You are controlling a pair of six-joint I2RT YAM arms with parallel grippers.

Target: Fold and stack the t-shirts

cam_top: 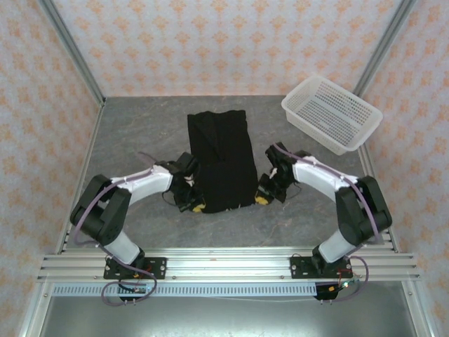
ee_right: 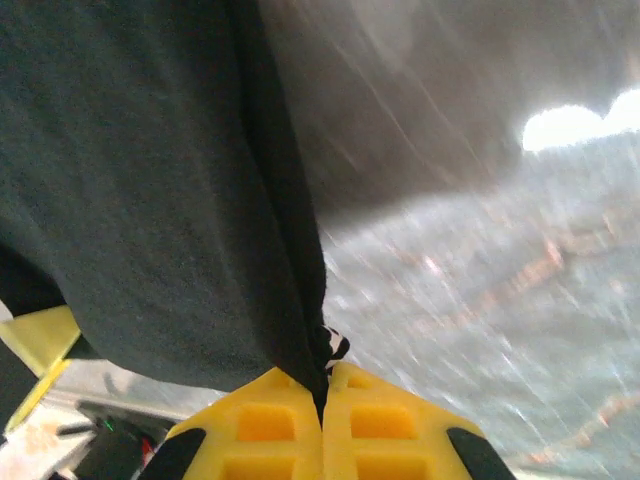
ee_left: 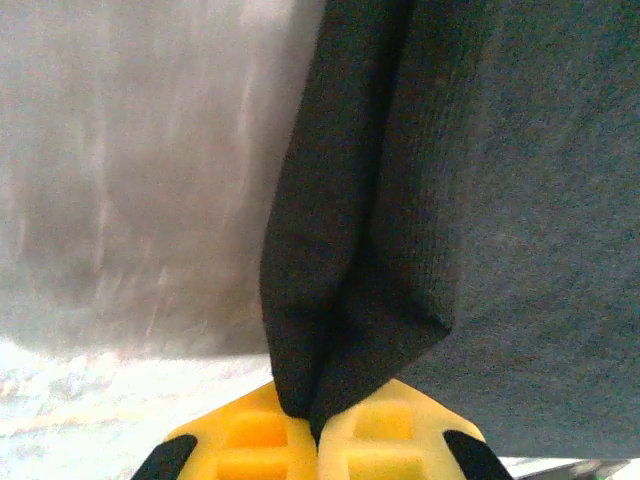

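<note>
A black t-shirt (cam_top: 221, 158) lies folded into a long narrow strip down the middle of the grey table, no print showing. My left gripper (cam_top: 198, 208) is shut on its near left corner, and my right gripper (cam_top: 262, 199) is shut on its near right corner. In the left wrist view the yellow fingers (ee_left: 245, 440) pinch a doubled fold of black t-shirt cloth (ee_left: 340, 300). In the right wrist view the yellow fingertips (ee_right: 385, 425) clamp the dark t-shirt edge (ee_right: 290, 290), which rises away from the gripper (ee_right: 322, 395).
A white perforated basket (cam_top: 332, 112) stands tilted at the back right corner. Patterned walls and metal posts enclose the table on three sides. The rail with both arm bases (cam_top: 224, 267) runs along the near edge.
</note>
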